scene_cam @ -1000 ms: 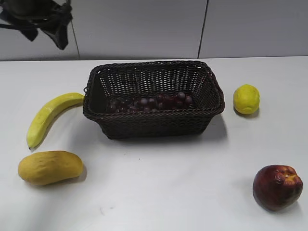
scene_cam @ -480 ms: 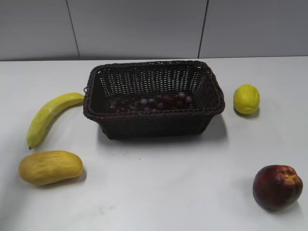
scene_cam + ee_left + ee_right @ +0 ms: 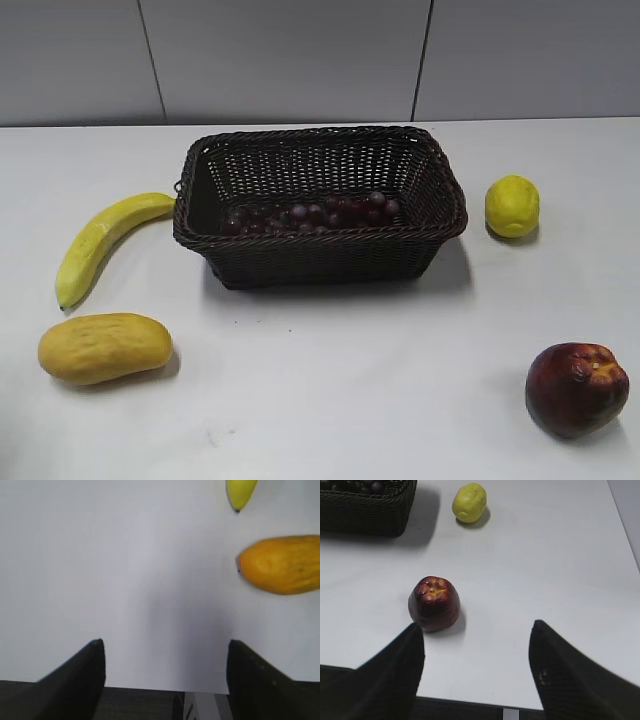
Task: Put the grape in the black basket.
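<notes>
The bunch of dark red grapes [image 3: 312,214] lies inside the black basket [image 3: 320,258] at the middle of the table. A corner of the basket [image 3: 365,515] with some grapes [image 3: 355,485] shows at the top left of the right wrist view. Neither gripper shows in the exterior view. My left gripper [image 3: 165,647] is open and empty above the table's near edge, left of the fruits. My right gripper [image 3: 476,630] is open and empty above the near edge, just right of the dark red apple-like fruit [image 3: 434,603].
A banana [image 3: 100,242] and a yellow-orange mango [image 3: 104,347] lie left of the basket; both show in the left wrist view, the banana tip [image 3: 240,492] and the mango [image 3: 282,564]. A lemon [image 3: 512,205] sits right of the basket. The dark red fruit [image 3: 576,388] is at front right.
One second ago the left arm hung at the top left of the exterior view; it has since moved out of that view. The fruits and basket have not moved.
</notes>
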Robot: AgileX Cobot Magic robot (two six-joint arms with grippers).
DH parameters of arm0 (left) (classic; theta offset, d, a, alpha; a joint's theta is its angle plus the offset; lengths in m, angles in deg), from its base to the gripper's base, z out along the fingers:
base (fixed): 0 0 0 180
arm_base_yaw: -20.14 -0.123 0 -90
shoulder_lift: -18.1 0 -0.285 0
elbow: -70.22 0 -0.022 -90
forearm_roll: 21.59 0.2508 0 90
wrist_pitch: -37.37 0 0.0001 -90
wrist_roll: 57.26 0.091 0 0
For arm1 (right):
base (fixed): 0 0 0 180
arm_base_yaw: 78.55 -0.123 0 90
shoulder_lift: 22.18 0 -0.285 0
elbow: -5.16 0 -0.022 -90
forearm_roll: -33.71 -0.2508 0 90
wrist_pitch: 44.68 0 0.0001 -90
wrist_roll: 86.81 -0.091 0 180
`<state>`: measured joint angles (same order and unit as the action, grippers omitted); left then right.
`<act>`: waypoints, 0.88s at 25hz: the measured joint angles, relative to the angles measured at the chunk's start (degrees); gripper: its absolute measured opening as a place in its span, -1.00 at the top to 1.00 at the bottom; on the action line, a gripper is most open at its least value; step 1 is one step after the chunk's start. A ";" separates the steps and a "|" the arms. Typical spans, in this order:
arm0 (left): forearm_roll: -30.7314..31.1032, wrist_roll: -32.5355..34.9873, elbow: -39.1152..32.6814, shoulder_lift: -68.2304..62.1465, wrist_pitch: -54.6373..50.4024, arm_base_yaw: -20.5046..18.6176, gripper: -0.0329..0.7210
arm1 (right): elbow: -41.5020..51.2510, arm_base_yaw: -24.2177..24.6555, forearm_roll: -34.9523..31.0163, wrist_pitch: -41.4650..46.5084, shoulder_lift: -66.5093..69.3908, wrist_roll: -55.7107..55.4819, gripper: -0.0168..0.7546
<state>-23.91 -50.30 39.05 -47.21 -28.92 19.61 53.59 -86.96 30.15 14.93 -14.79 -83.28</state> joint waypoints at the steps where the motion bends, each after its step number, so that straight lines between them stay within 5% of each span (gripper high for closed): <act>1: 0.00 0.00 -2.25 2.33 1.47 0.00 -0.62 | 0.00 0.00 0.00 0.00 0.00 0.00 -0.33; 9: 0.00 0.00 -16.52 21.09 5.65 0.00 -0.62 | 0.00 0.00 0.00 0.00 0.00 0.00 -0.33; 22: -1.16 0.00 -18.16 45.92 4.40 0.00 -0.61 | 0.00 0.00 0.00 0.00 0.00 0.00 -0.33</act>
<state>-25.06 -50.30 20.89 -1.29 -24.52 19.61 53.59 -86.96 30.15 14.93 -14.79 -83.28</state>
